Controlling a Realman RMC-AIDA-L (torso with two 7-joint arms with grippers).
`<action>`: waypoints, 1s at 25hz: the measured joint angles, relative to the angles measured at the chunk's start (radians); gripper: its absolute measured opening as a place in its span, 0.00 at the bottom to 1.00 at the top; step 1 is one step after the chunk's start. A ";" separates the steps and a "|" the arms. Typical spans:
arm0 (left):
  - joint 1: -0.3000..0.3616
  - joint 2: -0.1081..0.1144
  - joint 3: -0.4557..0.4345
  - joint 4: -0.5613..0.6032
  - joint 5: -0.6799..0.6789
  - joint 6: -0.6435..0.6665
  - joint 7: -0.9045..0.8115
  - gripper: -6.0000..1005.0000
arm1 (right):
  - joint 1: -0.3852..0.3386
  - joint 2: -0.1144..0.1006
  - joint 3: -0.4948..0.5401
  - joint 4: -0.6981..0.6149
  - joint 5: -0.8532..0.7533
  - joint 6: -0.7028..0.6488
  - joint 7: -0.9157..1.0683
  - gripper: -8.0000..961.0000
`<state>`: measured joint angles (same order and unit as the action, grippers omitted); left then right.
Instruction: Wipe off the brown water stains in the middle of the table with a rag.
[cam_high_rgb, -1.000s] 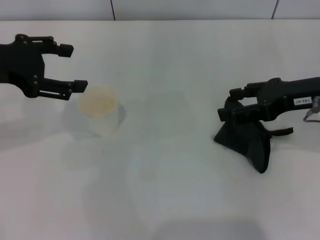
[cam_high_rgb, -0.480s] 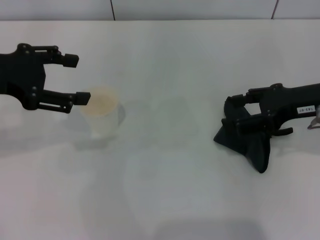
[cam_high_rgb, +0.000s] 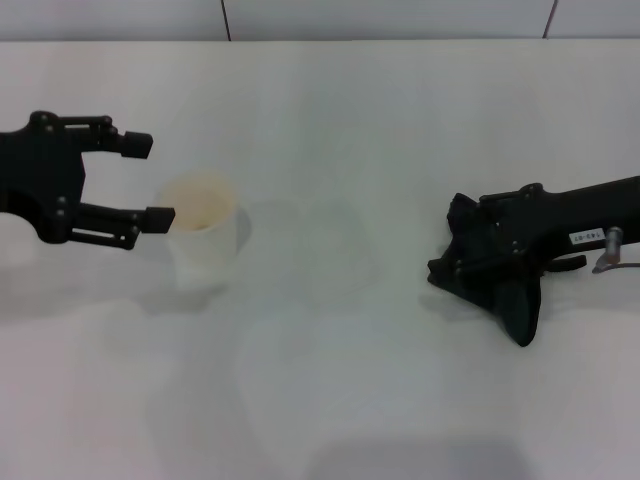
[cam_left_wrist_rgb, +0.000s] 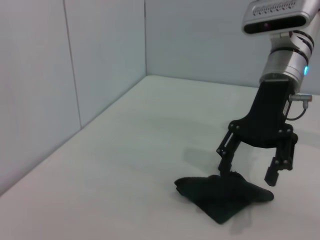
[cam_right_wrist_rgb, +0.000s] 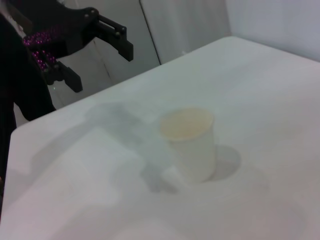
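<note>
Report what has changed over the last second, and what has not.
The left gripper, open clear of the cup, shifted slightly and the cup stayed upright. The right gripper sank a little, still open well above the rag. The rag stayed put on the table.

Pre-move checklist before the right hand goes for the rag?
1. Right hand open: ok, fingers spread.
2. Right hand over the rag: ok, still well above it.
3. Rag gripped: not ok, it lies loose on the table.
4. Stain located: cannot tell, no brown blotch shows on the tabletop.
5. Cup upright and well apart from the rag: ok.
6. Left hand clear of the cup: ok, it is open well away from the rim.
</note>
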<state>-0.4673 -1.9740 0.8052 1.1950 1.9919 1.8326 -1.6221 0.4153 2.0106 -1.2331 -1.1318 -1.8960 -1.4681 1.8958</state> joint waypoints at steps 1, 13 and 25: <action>0.003 0.001 0.002 0.000 0.001 0.001 0.000 0.87 | 0.002 0.000 -0.009 -0.001 -0.003 0.007 0.002 0.83; 0.001 0.003 0.013 -0.013 0.064 0.037 0.004 0.87 | 0.012 0.002 -0.084 -0.018 -0.022 0.060 0.024 0.83; -0.002 0.004 0.022 -0.067 0.090 0.039 0.034 0.87 | 0.013 0.002 -0.101 -0.020 -0.026 0.070 0.029 0.83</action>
<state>-0.4697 -1.9696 0.8268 1.1283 2.0816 1.8720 -1.5880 0.4281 2.0126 -1.3345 -1.1521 -1.9221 -1.3984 1.9246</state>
